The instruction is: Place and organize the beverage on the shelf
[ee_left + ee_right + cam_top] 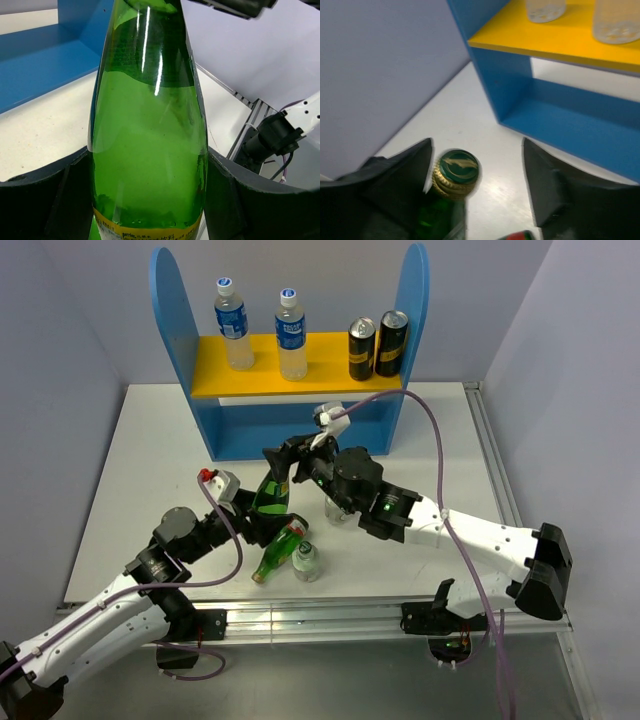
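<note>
A dark green glass bottle point(270, 496) is held upright above the table in front of the shelf point(171, 315), and my left gripper point(264, 518) is shut on its lower body. In the left wrist view the bottle point(150, 150) fills the gap between both fingers point(45, 200). My right gripper point(477, 170) is open over its gold-rimmed cap point(455, 171), which sits against the left finger point(400, 182); the right finger stands well clear. Two clear blue-labelled bottles point(232, 325) point(291, 335) stand on the yellow board point(325, 368). A second green bottle point(279, 553) lies beside a short clear bottle point(307, 562).
Two black-and-gold cans point(376, 346) stand at the right end of the yellow board. Another short clear bottle point(340, 512) stands half hidden under my right arm. The shelf's blue base point(580, 125) lies just beyond the right gripper. A rail point(330, 615) runs along the near table edge.
</note>
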You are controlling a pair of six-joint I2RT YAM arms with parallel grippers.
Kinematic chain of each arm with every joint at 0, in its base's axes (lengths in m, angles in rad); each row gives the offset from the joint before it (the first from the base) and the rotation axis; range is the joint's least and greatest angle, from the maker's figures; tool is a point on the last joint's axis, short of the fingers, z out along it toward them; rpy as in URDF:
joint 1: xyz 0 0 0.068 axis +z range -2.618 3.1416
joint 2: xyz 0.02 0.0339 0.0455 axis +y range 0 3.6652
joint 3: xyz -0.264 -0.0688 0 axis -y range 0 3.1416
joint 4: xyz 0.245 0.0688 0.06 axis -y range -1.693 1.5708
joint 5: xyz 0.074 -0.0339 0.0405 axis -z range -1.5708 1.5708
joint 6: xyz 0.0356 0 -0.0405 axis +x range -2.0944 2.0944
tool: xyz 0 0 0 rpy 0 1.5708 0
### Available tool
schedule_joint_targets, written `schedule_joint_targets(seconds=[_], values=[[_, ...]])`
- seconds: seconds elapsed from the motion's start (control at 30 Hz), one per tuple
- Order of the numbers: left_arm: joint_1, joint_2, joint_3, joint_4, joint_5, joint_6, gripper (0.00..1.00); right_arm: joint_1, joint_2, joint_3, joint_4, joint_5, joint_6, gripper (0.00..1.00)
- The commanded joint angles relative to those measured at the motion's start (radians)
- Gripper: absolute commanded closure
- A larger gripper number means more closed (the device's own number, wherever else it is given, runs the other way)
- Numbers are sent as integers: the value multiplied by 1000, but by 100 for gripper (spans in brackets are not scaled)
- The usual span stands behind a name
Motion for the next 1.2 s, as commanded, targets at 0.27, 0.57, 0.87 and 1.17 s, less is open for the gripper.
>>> schedule_joint_targets(seconds=[0.27, 0.57, 0.87, 1.17], values=[[-1, -71, 44, 154, 10, 18, 100, -10, 93, 99, 36, -51, 61, 85], [-1, -44, 25, 168, -28, 18, 100, -8, 43, 52, 30, -27, 23, 100], [-1, 51, 30, 164, -145, 35, 11, -11, 40, 79, 4, 59, -54, 100], [0, 58, 5, 176, -244, 47, 1, -52, 99, 117, 18, 85, -106, 100]])
